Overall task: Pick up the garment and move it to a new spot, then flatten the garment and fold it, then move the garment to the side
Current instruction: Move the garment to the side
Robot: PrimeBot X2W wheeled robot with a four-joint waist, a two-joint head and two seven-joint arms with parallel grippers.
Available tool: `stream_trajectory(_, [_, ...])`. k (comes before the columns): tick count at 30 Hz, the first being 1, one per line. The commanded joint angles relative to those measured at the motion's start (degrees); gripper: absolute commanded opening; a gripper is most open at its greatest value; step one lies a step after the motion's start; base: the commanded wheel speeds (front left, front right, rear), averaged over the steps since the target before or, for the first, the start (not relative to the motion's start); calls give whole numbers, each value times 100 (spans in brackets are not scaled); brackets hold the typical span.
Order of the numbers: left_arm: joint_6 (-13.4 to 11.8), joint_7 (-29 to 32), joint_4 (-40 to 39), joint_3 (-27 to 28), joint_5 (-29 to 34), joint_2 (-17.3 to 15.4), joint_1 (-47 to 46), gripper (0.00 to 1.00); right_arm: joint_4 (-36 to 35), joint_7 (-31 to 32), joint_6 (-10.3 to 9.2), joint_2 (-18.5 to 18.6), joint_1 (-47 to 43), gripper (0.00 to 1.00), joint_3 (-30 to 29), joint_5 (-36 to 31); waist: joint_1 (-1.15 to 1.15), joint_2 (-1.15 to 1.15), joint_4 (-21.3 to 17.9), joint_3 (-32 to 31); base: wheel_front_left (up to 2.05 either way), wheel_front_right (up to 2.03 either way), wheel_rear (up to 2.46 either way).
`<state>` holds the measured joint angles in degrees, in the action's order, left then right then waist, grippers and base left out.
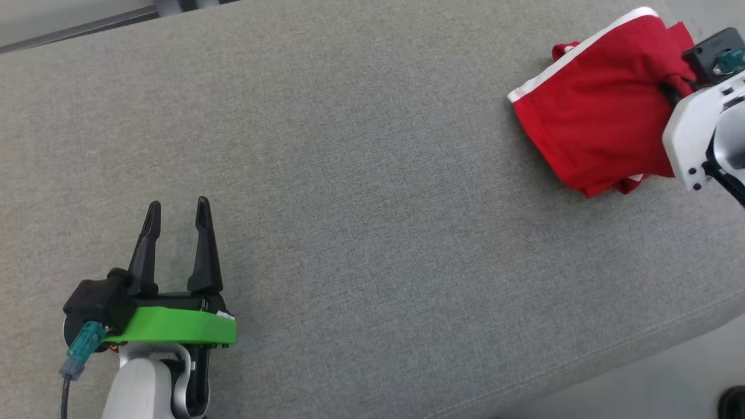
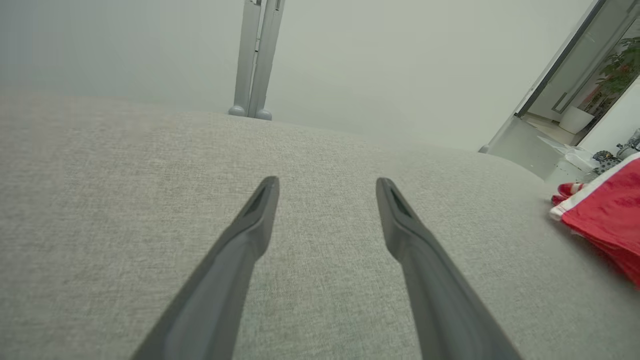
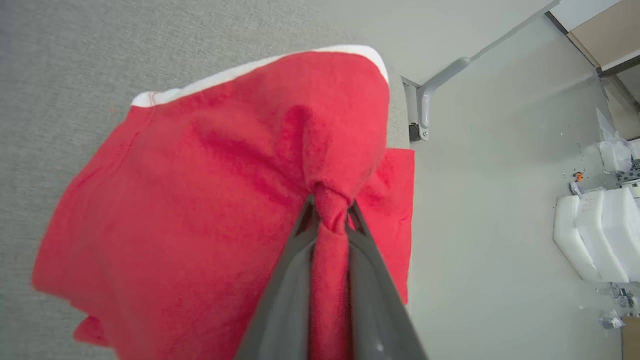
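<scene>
The right gripper is closed on a bunched fold of the red garment. In the right wrist view its two dark fingers stand almost together, with a rope of red cloth squeezed between them, and a ridge of cloth runs from the tips into the rest of the piece. The head view shows only a small dark bit of those fingers by the arm's white wrist housing, at the bunched red cloth, so the grip itself cannot be read there. It does show the garment's place: the far right part of the grey cloth-covered surface, close to the right edge, with a white band along its far-left side. The right wrist view adds that a red flap reaches past the surface's edge over the pale floor, where a grey metal bracket and white foam blocks lie further right.

The left gripper is at the near left, well apart from the garment, its fingers spread wide and holding nothing. A green collar sits behind them. The left wrist view looks between its open fingers across bare grey cloth; the garment shows as a red corner at the right edge of that view. Beyond the far edge that view shows a grey post, and further right a doorway with a potted plant
</scene>
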<state>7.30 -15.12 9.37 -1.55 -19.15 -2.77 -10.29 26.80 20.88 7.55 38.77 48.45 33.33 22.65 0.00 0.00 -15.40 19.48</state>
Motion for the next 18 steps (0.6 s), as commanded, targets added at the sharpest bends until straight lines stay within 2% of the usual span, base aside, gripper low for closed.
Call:
stream_trajectory(1, [23,1,-30,-18,60,-26,-142,100,95,-123,-14,18,-60,0,-113,-115,0,0,-146,251,0,0,0])
stream_trajectory(11, [25,2,-142,-314,292,-130,-304,100,842,-919,-15,401,-136,0,-896,-1389,0,0,382,745,0,0,0])
stream_trajectory(18, [26,1,-235,-312,279,-133,-343,100,1365,-1223,-15,499,-341,0,-1765,-2381,0,0,772,903,0,0,0])
